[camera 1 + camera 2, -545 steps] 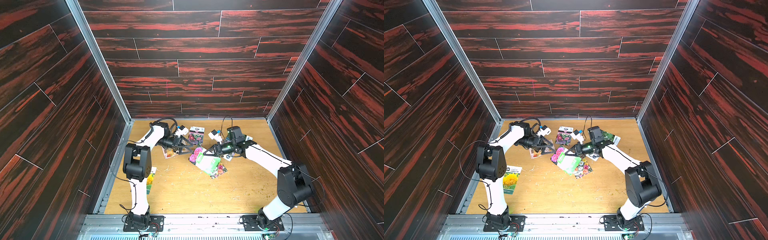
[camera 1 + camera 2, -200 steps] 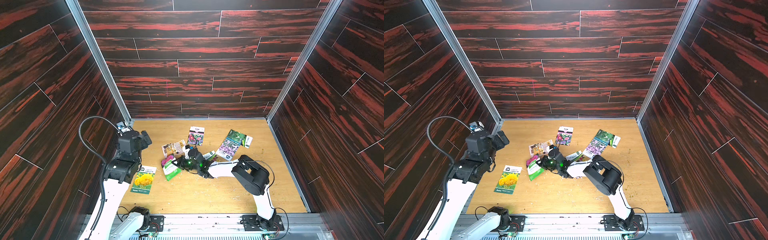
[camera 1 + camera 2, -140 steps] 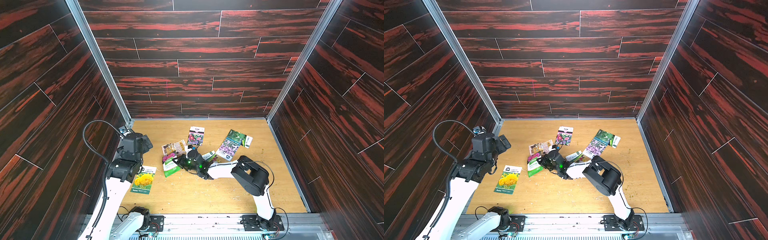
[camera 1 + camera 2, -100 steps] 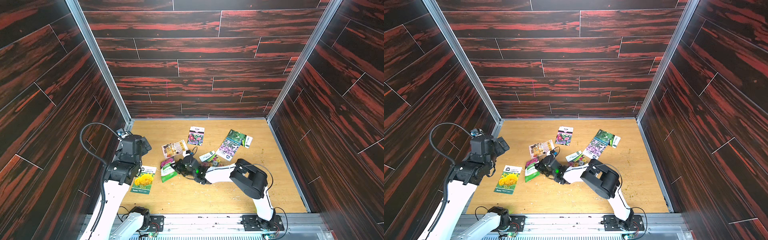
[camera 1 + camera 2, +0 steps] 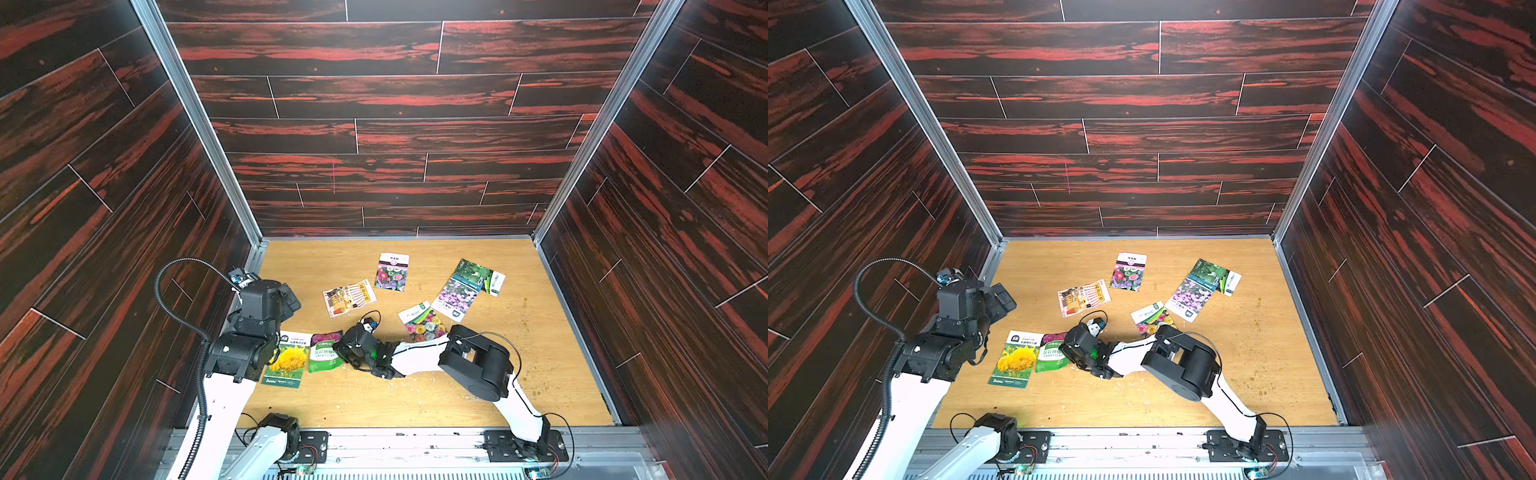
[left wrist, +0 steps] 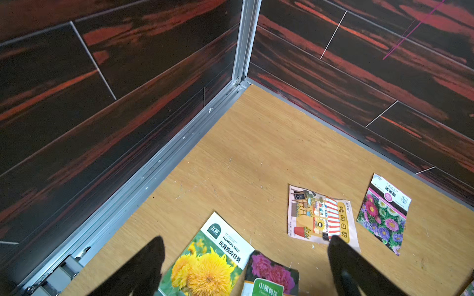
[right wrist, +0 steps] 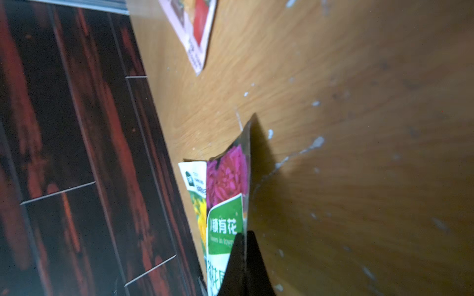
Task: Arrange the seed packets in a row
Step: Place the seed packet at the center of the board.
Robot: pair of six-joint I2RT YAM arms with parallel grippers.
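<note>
Several seed packets lie on the wooden floor. My right gripper (image 7: 243, 235) is shut on the edge of a green-and-pink packet (image 7: 225, 194), holding it right beside the sunflower packet (image 5: 286, 359) at the near left; in both top views the two packets (image 5: 1052, 351) sit side by side. Behind them are a cartoon shop packet (image 5: 349, 297), an aster packet (image 5: 392, 272), a mixed-flower packet (image 5: 422, 322), a purple-flower packet (image 5: 455, 297) and a green-leaf packet (image 5: 478, 274). My left gripper (image 6: 246, 239) hangs open above the sunflower packet (image 6: 207, 258), holding nothing.
Dark red wood-look walls (image 5: 374, 137) enclose the floor on three sides, with aluminium rails (image 6: 159, 164) along their base. My right arm (image 5: 473, 361) stretches low across the middle of the floor, partly over the mixed-flower packet. Small crumbs (image 5: 536, 332) dot the right side.
My right gripper has carried the green-and-pink packet leftward and nearer, up against the sunflower packet. The left arm has shifted slightly above the left side, still open.
</note>
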